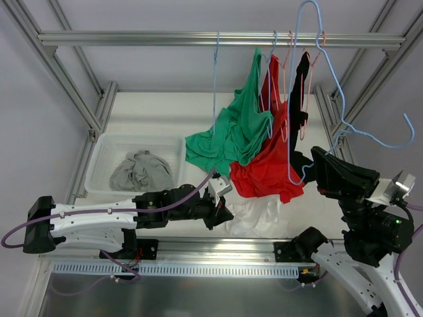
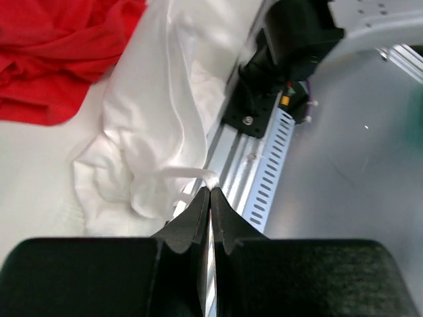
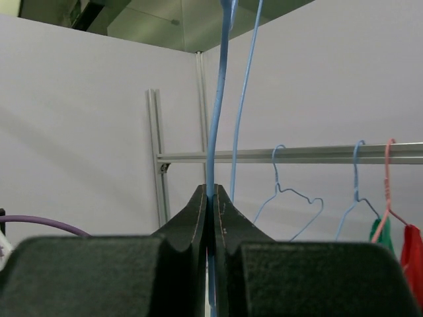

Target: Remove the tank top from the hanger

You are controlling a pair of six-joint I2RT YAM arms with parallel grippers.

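The white tank top (image 1: 254, 214) lies crumpled on the table near its front edge. My left gripper (image 1: 225, 214) is low beside it, shut on a thin white strap of the tank top (image 2: 158, 119) at the very tips of the gripper (image 2: 210, 190). The large light-blue wire hanger (image 1: 295, 66) stands off the rail, tilted, with no cloth on it. My right gripper (image 1: 317, 160) is shut on its wire. In the right wrist view the hanger (image 3: 217, 99) runs up from between the closed tips of the gripper (image 3: 211, 191).
A green top (image 1: 234, 132), a red top (image 1: 268, 165) and a black one (image 1: 301, 86) hang from the rail (image 1: 198, 38), beside a bare blue hanger (image 1: 215, 86). A white basket (image 1: 99, 165) at the left holds grey cloth (image 1: 139, 170). A slotted metal strip (image 2: 271, 165) edges the table.
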